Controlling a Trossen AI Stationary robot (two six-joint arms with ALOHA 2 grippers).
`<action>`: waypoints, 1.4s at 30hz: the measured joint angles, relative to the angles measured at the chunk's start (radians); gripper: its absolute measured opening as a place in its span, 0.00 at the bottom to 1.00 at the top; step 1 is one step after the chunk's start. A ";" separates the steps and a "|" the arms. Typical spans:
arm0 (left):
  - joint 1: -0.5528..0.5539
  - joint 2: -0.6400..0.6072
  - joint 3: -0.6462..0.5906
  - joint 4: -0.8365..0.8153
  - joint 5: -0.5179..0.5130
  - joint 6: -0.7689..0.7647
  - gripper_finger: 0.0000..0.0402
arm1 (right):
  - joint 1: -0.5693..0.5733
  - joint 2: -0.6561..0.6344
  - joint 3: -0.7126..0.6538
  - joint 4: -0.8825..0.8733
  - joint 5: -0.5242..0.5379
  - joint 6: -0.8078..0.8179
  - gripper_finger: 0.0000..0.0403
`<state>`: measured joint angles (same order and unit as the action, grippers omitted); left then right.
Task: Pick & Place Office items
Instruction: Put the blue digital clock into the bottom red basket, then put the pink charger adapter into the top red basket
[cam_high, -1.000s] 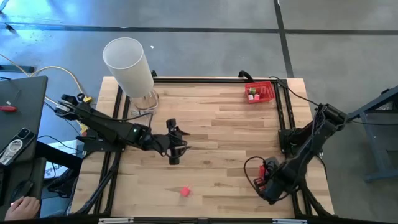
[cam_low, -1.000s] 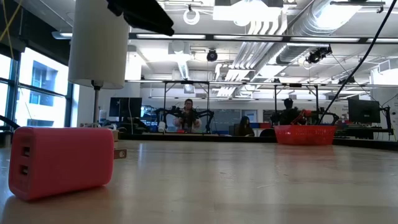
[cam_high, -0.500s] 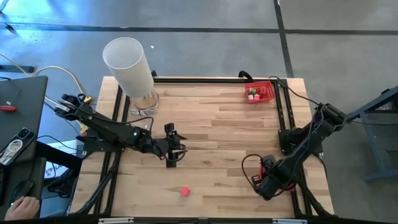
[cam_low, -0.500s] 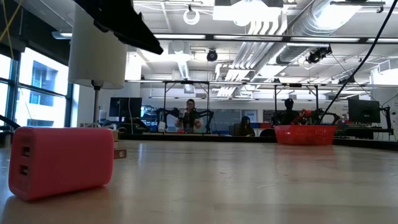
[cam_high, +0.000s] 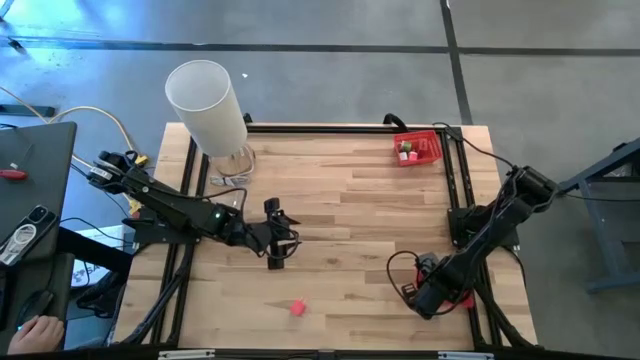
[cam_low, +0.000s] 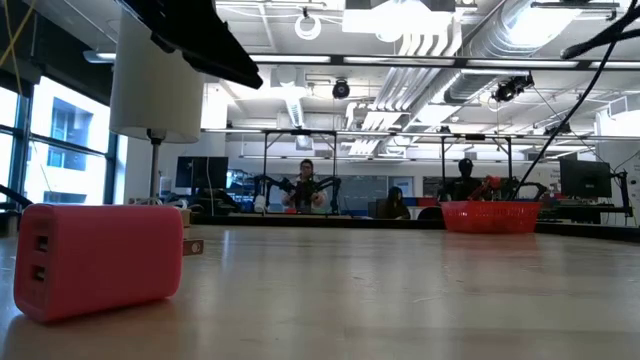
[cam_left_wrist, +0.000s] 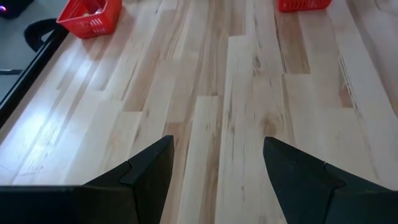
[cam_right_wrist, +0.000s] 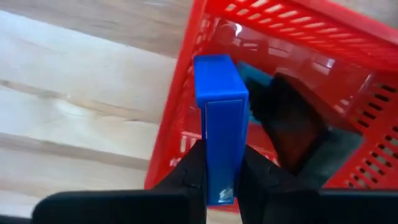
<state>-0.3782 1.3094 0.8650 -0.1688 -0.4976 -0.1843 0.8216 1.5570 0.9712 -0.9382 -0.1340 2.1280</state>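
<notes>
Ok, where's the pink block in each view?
High view: pink block near the table's lower edge, left of centre.
Low view: pink block large at the picture's left, close to the camera.
Left wrist view: not in it.
Right wrist view: not in it; the right gripper grips a blue piece.
Shared landmark, high and low views: white cylinder.

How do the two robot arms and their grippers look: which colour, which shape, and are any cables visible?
Both arms are dark, slim and jointed. The left gripper ends in two flat, black, wedge-shaped fingers. The right gripper has the same black fingers. A thin dark cable loops beside the right arm, and a small green light shows on the left arm.
</notes>
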 joint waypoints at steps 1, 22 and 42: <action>0.000 0.000 0.000 0.002 0.000 0.000 0.59 | 0.000 0.000 -0.009 0.010 -0.003 0.000 0.10; -0.004 0.000 0.000 0.001 0.014 -0.007 0.59 | 0.000 0.000 -0.073 0.067 -0.049 0.018 0.20; -0.045 0.000 0.000 0.001 0.015 0.001 0.59 | 0.000 -0.005 -0.073 0.067 -0.027 -0.006 0.51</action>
<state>-0.4232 1.3098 0.8650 -0.1680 -0.4828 -0.1829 0.8216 1.5523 0.8986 -0.8714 -0.1609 2.1215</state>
